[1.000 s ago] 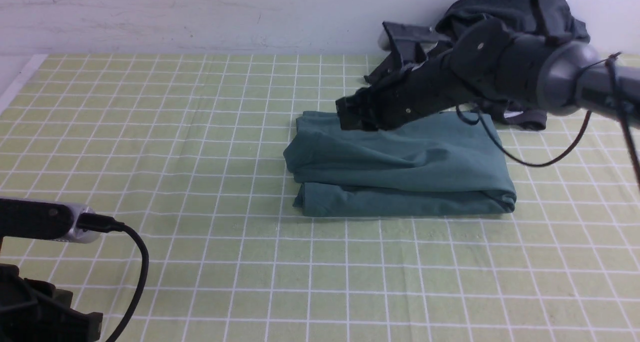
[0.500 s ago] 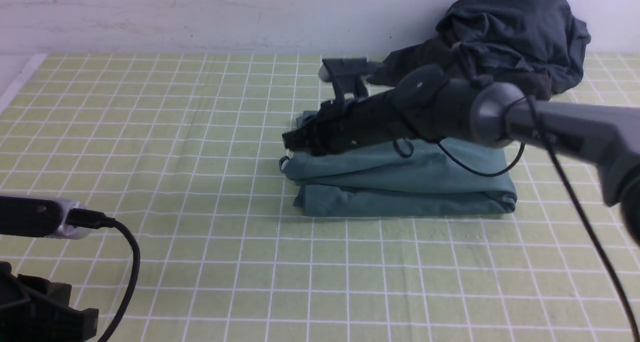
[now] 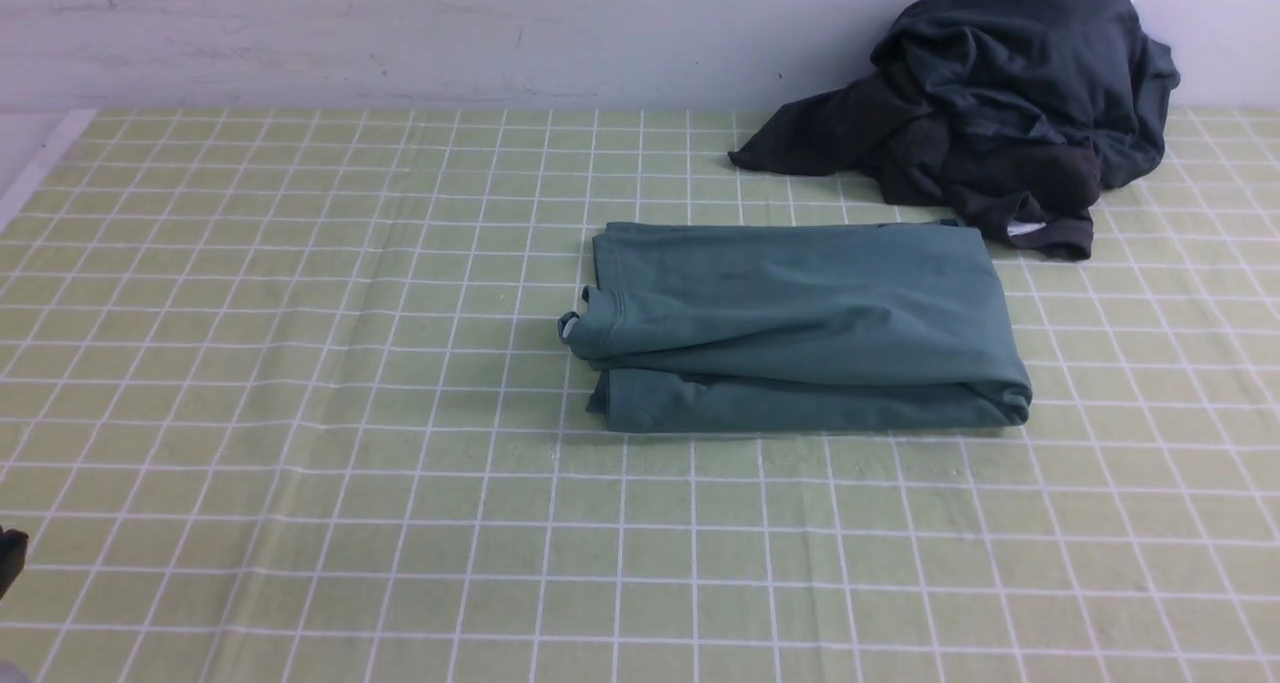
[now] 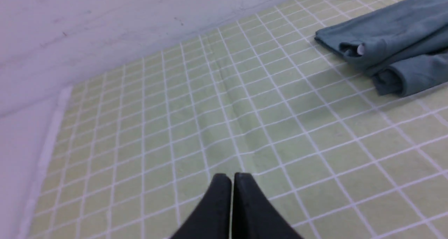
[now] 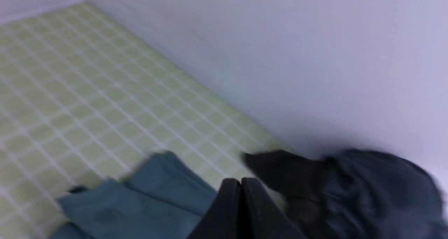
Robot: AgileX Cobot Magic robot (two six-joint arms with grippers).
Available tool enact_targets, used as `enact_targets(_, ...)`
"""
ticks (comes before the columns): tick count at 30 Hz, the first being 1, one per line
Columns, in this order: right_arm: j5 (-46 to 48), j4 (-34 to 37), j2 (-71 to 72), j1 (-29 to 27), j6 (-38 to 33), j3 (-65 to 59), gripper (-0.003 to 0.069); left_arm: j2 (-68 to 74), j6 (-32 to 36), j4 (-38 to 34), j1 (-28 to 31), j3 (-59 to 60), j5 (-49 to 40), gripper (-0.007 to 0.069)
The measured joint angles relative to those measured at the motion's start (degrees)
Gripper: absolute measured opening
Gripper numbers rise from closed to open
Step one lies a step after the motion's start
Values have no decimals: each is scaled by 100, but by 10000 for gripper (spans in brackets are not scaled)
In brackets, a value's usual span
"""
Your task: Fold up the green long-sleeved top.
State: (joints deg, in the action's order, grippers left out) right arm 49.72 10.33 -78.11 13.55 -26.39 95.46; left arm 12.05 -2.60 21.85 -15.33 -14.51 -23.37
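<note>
A pale green cloth with a white grid covers the counter (image 3: 300, 443) below a plain white wall. The green long-sleeved top (image 3: 800, 313) lies mid-counter as a soft, layered jersey rectangle with rounded edges. The right arm that reached over it a moment ago has pulled clear. The right claw (image 5: 240, 181) and left claw (image 4: 231, 177) are both pinched closed and empty, so folding looks finished. A crumpled dark charcoal heap (image 3: 1000, 113) sits just behind.

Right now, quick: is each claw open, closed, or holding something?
Left claw: closed, holding nothing.
Right claw: closed, holding nothing.
</note>
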Motion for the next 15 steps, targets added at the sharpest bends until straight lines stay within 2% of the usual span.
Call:
enact_targets(1,-452,-787,566,-166,519,-576,-13,-78,-1,568,0,151,121,-3)
enact_targets(2,-452,-787,631,-166,589,-576,-13,-90,-1,624,0,177,131,-3)
enact_targets(5,-2392,-2277,1850,-501,1889,-2427,-13,-114,-102,1349,0,249,201,-3)
enact_targets(7,-3752,-3037,2555,-603,2424,-3586,-13,-114,-185,1501,0,254,255,-3)
enact_targets(8,-3897,-3114,2623,-610,2424,-3704,-13,-114,-198,1520,0,254,258,-3)
enact_targets(9,-5079,-3705,3247,-644,2737,-4618,-13,-119,-226,1557,0,254,258,-3)
enact_targets(13,-7529,-4679,4302,-680,2947,-6407,-13,-119,-256,1610,0,254,259,-3)
enact_targets(15,-8031,-4752,4753,-680,3095,-7027,-13,-119,-267,1610,0,254,265,-3)
